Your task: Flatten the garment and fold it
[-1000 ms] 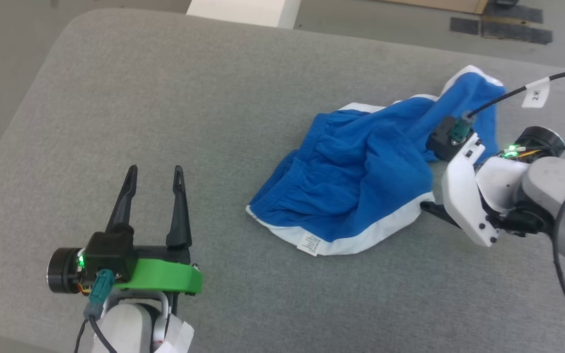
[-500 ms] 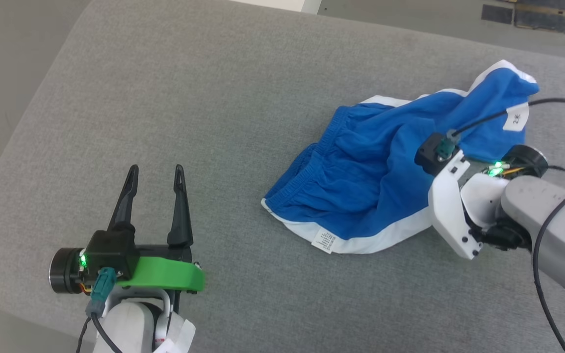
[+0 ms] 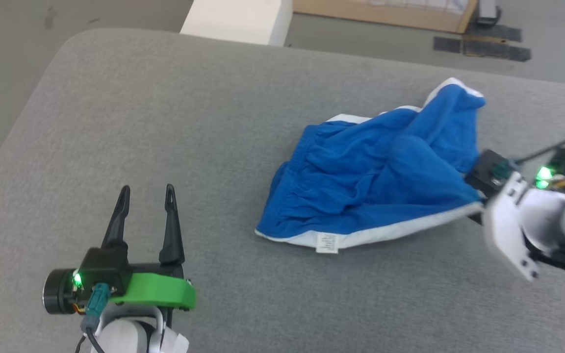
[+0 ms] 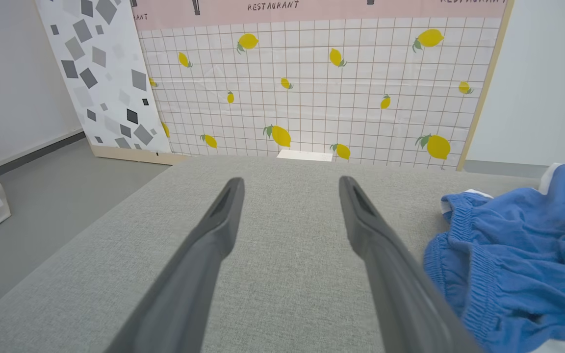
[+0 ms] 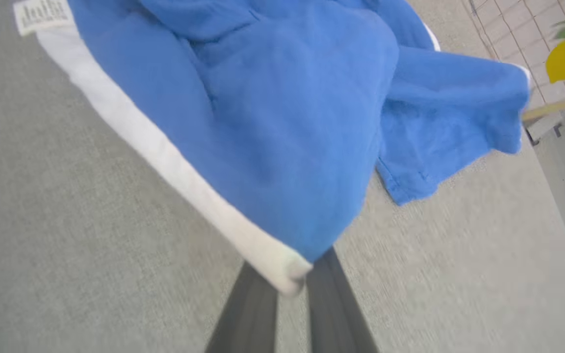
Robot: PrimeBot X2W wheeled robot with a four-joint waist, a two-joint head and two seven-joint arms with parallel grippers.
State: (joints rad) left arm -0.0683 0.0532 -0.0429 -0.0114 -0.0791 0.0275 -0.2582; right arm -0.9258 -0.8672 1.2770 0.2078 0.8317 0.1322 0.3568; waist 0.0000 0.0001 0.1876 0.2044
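Observation:
The blue shorts [image 3: 371,186] lie crumpled on the grey cushion [image 3: 165,122], white stripe along the near edge and a small white tag [image 3: 326,242] at the front. My right gripper [image 3: 476,211] is shut on the stripe's right corner, pulling it taut. In the right wrist view the gripper [image 5: 295,277] pinches that white corner of the shorts [image 5: 287,122]. My left gripper [image 3: 145,193] stands open at the lower left, well apart from the cloth. In the left wrist view its fingers [image 4: 223,220] frame bare cushion, with the shorts [image 4: 513,255] at the right.
The cushion's rounded left and far edges drop to a grey floor [image 3: 17,59]. A white block [image 3: 238,19] stands behind the far edge. A lemon-patterned panel [image 4: 312,83] leans against the back wall.
My right gripper has pulled the corner of the shorts out to the right, stretching the white stripe straighter. The head camera has shifted. The left gripper stays open and still.

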